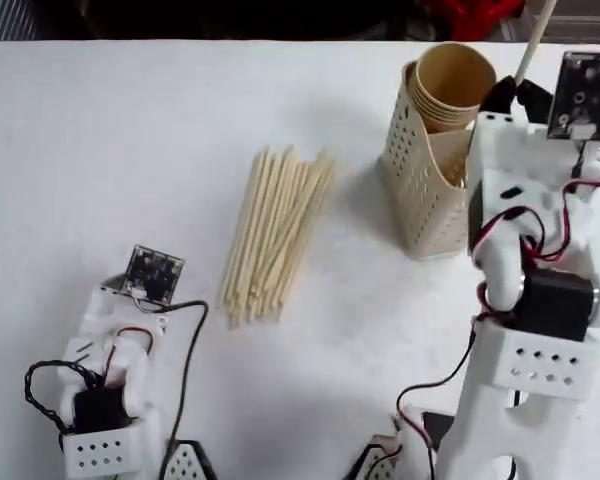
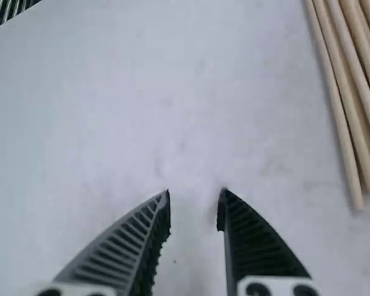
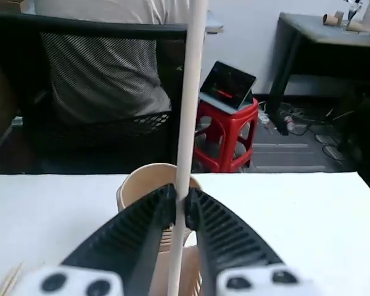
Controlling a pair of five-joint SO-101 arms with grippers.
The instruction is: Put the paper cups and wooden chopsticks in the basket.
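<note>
Right gripper pinches one smooth, round chopstick upright, its lower part visible below the ribbed black jaws' tips, above nested paper cups in the perforated cream basket. Left gripper, narrowly parted, hovers over the white bench beside the loose pile

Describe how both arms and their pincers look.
Both arms are white plastic shells with black motors, perforated brackets and a small dark camera board at the wrist. The left arm carries mostly black cables, the right arm red and black ones. The left pincer and right pincer are dark, ribbed and pointed.
</note>
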